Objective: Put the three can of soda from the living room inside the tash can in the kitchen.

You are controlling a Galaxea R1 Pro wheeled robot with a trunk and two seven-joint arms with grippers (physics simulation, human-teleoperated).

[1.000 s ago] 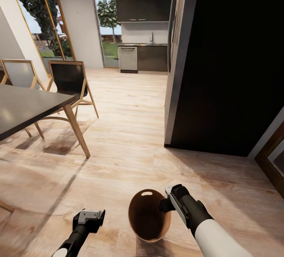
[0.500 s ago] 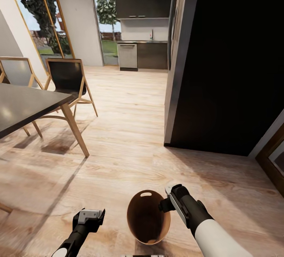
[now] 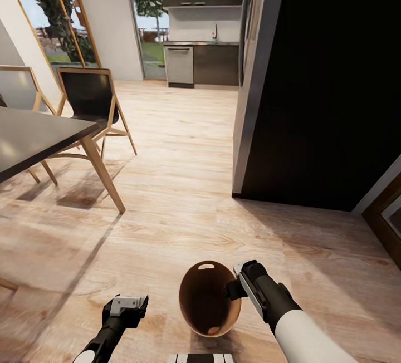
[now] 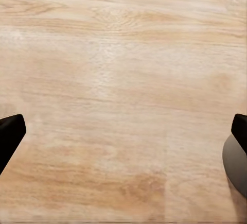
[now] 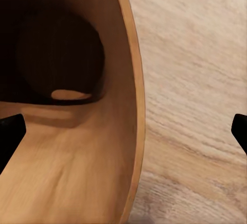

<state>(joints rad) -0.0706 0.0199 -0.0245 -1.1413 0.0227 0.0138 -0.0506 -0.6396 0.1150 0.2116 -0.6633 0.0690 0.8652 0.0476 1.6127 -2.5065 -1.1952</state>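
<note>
The tash can (image 3: 207, 292), grey outside and brown inside with an oval slot near its rim, is low on the wooden floor between my arms. My right gripper (image 3: 233, 289) is at its right rim. In the right wrist view the jaws of the right gripper (image 5: 123, 131) stand wide apart, with the bin's wall (image 5: 77, 172) running between them. My left gripper (image 3: 127, 313) hangs open over bare floor to the bin's left, and the left wrist view shows the left gripper (image 4: 123, 131) with nothing in it. The kitchen (image 3: 203, 45) lies far ahead. The cans of soda are out of view.
A dark dining table (image 3: 33, 140) and two wooden chairs (image 3: 89, 98) stand at the left. A tall dark wall block (image 3: 323, 84) fills the right. Between them, wooden floor (image 3: 178, 146) runs to the dishwasher front (image 3: 179, 65) and the counter with a tap.
The whole picture has slid upward, so the camera moved. The bin's rim sits slightly higher against my right gripper. A strip of my base now shows at the bottom edge.
</note>
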